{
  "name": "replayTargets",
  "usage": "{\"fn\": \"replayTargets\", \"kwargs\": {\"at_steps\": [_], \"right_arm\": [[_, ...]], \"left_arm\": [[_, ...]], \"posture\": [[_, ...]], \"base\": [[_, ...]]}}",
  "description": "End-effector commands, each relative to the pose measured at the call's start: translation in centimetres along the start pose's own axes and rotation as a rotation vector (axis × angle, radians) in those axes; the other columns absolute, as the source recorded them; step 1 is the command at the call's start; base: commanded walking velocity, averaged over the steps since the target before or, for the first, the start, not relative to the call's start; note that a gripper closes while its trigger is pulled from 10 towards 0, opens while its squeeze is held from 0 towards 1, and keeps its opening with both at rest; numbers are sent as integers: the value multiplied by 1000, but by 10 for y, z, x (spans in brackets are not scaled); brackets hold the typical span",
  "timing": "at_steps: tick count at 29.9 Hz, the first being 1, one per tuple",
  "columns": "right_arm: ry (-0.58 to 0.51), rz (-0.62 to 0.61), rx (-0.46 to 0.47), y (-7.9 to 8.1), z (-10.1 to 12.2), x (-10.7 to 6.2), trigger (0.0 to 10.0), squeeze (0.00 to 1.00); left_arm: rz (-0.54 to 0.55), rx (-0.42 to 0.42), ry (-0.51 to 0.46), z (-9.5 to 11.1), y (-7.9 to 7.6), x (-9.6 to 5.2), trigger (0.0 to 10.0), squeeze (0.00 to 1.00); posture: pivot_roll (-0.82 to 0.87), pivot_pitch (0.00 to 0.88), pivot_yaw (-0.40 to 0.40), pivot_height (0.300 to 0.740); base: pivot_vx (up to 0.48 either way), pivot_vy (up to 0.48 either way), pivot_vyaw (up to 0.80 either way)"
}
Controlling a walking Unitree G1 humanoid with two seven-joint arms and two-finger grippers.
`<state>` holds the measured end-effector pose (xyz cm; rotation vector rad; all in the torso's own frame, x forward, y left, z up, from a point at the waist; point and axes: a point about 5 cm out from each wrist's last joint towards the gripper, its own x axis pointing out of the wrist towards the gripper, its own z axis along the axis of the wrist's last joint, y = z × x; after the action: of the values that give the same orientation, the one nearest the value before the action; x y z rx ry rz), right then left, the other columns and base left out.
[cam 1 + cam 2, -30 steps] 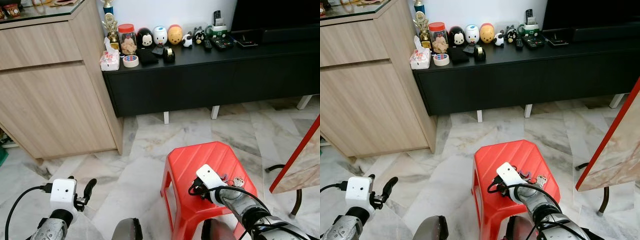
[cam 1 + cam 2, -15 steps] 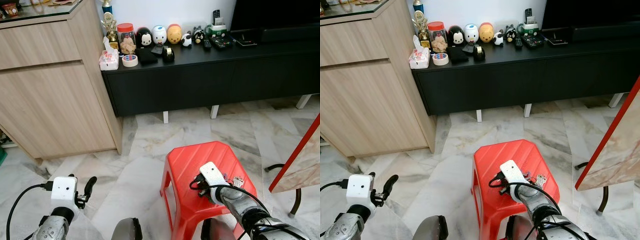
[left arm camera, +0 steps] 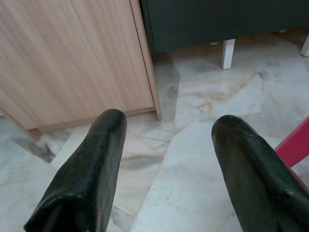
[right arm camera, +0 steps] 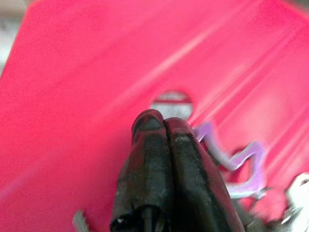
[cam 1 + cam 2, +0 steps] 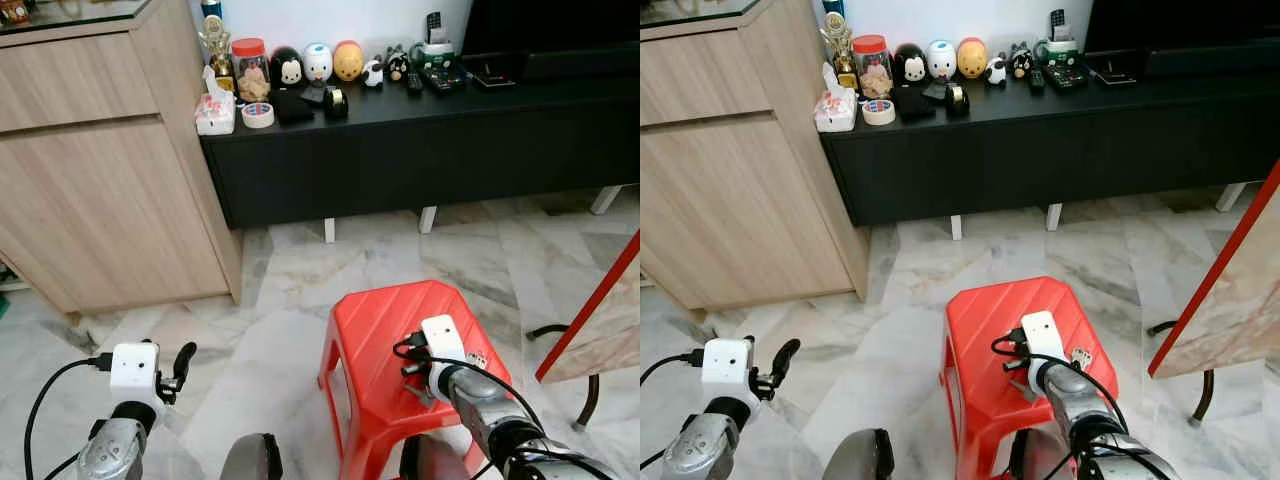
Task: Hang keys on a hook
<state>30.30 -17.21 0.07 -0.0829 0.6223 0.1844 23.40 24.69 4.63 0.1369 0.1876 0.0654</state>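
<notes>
A marble floor [image 5: 290,290] filled the room, with a pale wooden cabinet [image 5: 100,170] on the robot's left and a long black desk [image 5: 420,140] against the far wall. On the desk stood a jar [image 5: 252,72], round toy figures [image 5: 319,63], a roll of tape [image 5: 258,115] and remote controls [image 5: 440,75]. A red-edged table stood at the far right.

Close in front of the robot stood a red plastic stool [image 5: 385,340]. The right gripper [image 4: 161,128] was low over the stool's seat, its two black fingers [image 4: 149,164] pressed together with nothing seen between them. The keys [image 5: 476,360] lay on the seat just beside the gripper, on its right, with a lilac key fob [image 4: 227,152] next to the fingertips; whether it touched them could not be told.

The left gripper [image 3: 166,159] hung over the floor near the cabinet's corner, its fingers [image 3: 91,169] spread apart and empty.
</notes>
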Motion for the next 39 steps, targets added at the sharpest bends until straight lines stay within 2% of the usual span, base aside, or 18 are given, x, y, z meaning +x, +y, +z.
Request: {"fn": "replayTargets", "kwargs": {"at_steps": [1, 4, 8, 11, 12, 13, 14, 16, 17, 18, 24, 39], "right_arm": [[-115, 0, 52, 1, 14, 0, 0, 0], [-141, 4, 65, 1, 16, 0, 0, 0], [-241, 41, 72, 5, 24, -3, 0, 0], [-220, 67, 46, 8, 19, -4, 0, 0], [-212, 68, 45, 8, 17, -4, 3216, 0], [-189, 63, 45, 7, 14, -4, 4784, 0], [-148, 59, 49, 6, 9, -3, 10000, 0], [-95, 52, 53, 5, 2, -3, 10000, 0], [-59, 44, 58, 5, -2, -3, 10000, 937], [-38, 58, 81, 6, -4, -2, 10000, 1000], [49, 72, 163, 7, -10, -1, 10000, 1000], [70, 67, 162, 0, -5, -1, 10000, 1000]], "left_arm": [[17, 15, 7, -4, 1, 2, 10000, 0], [19, 13, 8, -5, 1, 3, 10000, 0], [43, 6, 26, -12, 5, 2, 10000, 0], [53, 3, 38, -17, 6, 2, 10000, 0], [54, 3, 39, -17, 6, 2, 10000, 0], [54, 3, 40, -18, 6, 2, 10000, 0], [54, 2, 41, -18, 6, 2, 10000, 0], [53, 2, 43, -19, 5, 2, 10000, 0], [52, 2, 42, -20, 5, 2, 10000, 0], [51, 2, 41, -20, 5, 2, 10000, 0], [46, 4, 45, -22, 5, 1, 10000, 0], [36, 7, 39, -24, 2, 2, 10000, 0]], "posture": [[121, 0, -11, 591], [119, 0, -12, 591], [107, 0, -23, 591], [100, 0, -27, 591], [100, 0, -27, 591], [96, 0, -27, 591], [96, 0, -27, 591], [100, 0, -27, 591], [102, 0, -29, 591], [103, 0, -29, 591], [98, 0, -20, 591], [102, 0, -30, 591]], "base": [[0, 0, 0], [0, 0, 0], [0, 0, 0], [0, 0, 0], [0, 0, 0], [0, 0, 0], [0, 0, 0], [0, 0, 0], [0, 0, 0], [0, 0, 0], [0, 0, 0], [0, 0, 0]]}}
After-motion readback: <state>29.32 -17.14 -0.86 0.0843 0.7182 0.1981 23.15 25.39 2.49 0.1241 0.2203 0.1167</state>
